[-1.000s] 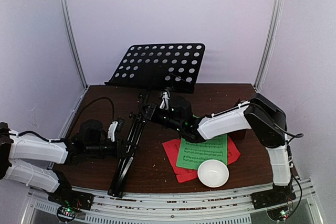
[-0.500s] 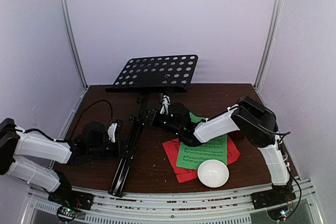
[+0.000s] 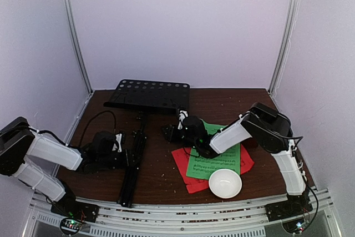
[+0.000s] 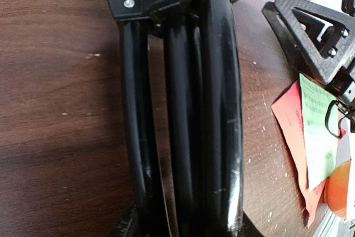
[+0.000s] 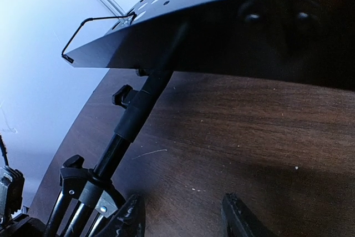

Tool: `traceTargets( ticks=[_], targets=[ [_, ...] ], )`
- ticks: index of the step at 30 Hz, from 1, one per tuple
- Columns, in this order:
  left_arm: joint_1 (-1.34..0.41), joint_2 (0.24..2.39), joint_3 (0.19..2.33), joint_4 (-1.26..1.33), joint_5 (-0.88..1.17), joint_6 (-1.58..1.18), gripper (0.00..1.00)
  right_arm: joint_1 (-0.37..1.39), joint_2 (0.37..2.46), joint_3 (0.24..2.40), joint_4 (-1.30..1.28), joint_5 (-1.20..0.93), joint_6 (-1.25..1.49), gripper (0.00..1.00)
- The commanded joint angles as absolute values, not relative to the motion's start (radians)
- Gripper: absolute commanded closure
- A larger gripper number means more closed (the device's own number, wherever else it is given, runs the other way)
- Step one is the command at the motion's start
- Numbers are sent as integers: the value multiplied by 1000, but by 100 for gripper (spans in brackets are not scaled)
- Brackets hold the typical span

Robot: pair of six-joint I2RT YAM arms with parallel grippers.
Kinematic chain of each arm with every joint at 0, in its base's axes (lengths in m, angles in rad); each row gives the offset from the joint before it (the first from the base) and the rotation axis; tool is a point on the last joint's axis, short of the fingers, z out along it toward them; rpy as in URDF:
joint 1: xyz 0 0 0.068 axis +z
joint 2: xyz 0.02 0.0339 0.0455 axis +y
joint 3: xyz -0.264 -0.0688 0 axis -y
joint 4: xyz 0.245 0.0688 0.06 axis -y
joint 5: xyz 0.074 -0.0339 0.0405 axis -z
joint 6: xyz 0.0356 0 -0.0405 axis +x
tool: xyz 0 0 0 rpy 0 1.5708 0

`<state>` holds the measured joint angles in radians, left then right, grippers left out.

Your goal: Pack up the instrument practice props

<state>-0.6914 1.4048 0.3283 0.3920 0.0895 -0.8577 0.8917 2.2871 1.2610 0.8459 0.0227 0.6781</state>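
The black perforated music stand (image 3: 148,96) lies on the table, its desk low and nearly flat at the back. Its folded tripod legs (image 3: 133,162) run toward the front edge. My left gripper (image 3: 121,147) is shut on those legs; in the left wrist view the black tubes (image 4: 183,109) fill the space between my left gripper's (image 4: 186,227) jaws. My right gripper (image 3: 178,128) stands open just right of the stand's pole (image 5: 138,109), and only bare wood shows between my right gripper's (image 5: 183,220) jaws. The red sheet (image 3: 188,165) and green sheet (image 3: 215,159) lie under the right arm.
A white bowl (image 3: 225,183) rests on the front corner of the sheets. The stand's desk (image 5: 222,20) hangs over the right gripper. Metal frame posts (image 3: 75,31) and white walls enclose the table (image 3: 238,101).
The stand's desk has dropped from tilted up to nearly flat at the back. My right gripper has opened, let go of the stand and lowered. My left gripper keeps hold of the legs.
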Motion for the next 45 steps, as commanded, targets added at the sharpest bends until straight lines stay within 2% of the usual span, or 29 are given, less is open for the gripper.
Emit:
traceTargets(
  ticks=[1,5,8,14,21,25,35,42,45],
  targets=[
    [-718,1424,383,563,76,-714,100,895,2240,1226,898,39,655,50],
    [-719,1458,412,517,67,-700,100,895,2211,1204,916,33,638,46],
    [-718,1472,426,495,64,-680,81,892,2175,1186,914,21,614,43],
    [-718,1477,474,365,-6,-595,67,884,2082,1115,913,5,570,40],
    [-718,1488,517,242,-81,-537,57,878,1959,1021,903,10,539,39],
    [-719,1494,518,235,-87,-535,49,876,1896,989,880,12,501,38],
    [-719,1508,527,236,-72,-514,38,871,1747,887,831,47,438,37],
    [-718,1395,559,251,-49,-405,22,790,1575,825,795,5,545,15],
    [-719,1344,631,218,-64,-298,14,738,1493,857,682,-12,554,6]
  ],
)
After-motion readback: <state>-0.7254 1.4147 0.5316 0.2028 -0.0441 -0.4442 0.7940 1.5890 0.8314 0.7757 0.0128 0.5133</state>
